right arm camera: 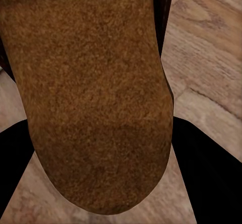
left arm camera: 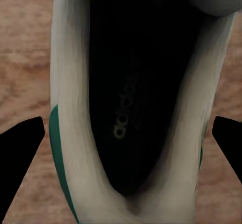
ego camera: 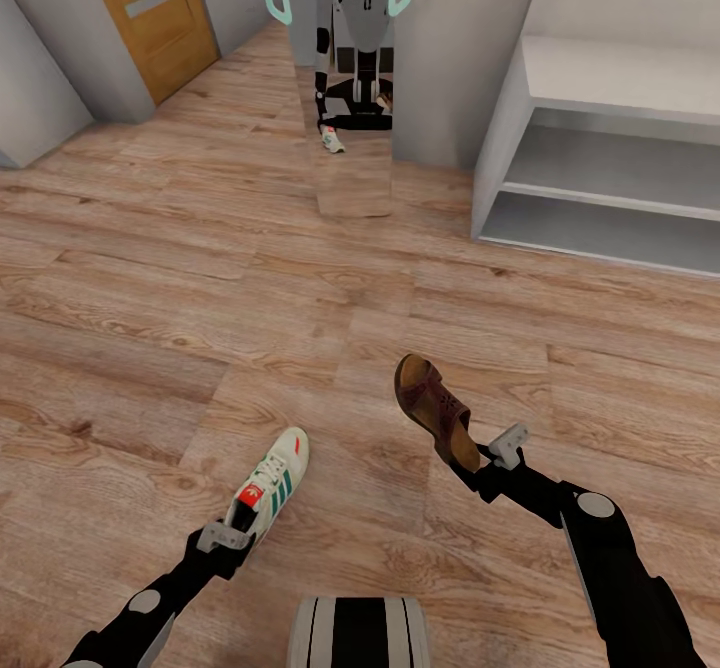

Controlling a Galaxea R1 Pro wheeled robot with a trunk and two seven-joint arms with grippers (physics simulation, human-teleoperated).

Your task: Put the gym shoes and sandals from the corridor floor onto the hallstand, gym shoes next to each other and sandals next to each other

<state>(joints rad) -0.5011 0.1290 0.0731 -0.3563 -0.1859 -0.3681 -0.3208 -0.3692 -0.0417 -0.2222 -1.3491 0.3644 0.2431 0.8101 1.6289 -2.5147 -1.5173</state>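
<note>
My left gripper (ego camera: 230,536) is shut on the heel of a gym shoe (ego camera: 272,483), white with green stripes and an orange-red tongue, its toe pointing away from me. In the left wrist view the shoe's dark opening (left arm camera: 126,98) sits between the black fingers (left arm camera: 20,158). My right gripper (ego camera: 492,460) is shut on a dark brown sandal (ego camera: 432,410), held above the corridor floor (ego camera: 200,278) with its insole facing up. The sandal's tan insole (right arm camera: 96,93) lies between the right fingers (right arm camera: 212,173). The pale grey hallstand (ego camera: 610,78) stands ahead on the right, its two shelf slots open.
A tall mirror (ego camera: 350,98) on the wall ahead reflects the robot and a shoe (ego camera: 332,140). A wooden door (ego camera: 150,18) is at the back left, with grey walls on either side. My base (ego camera: 360,633) shows at the bottom edge.
</note>
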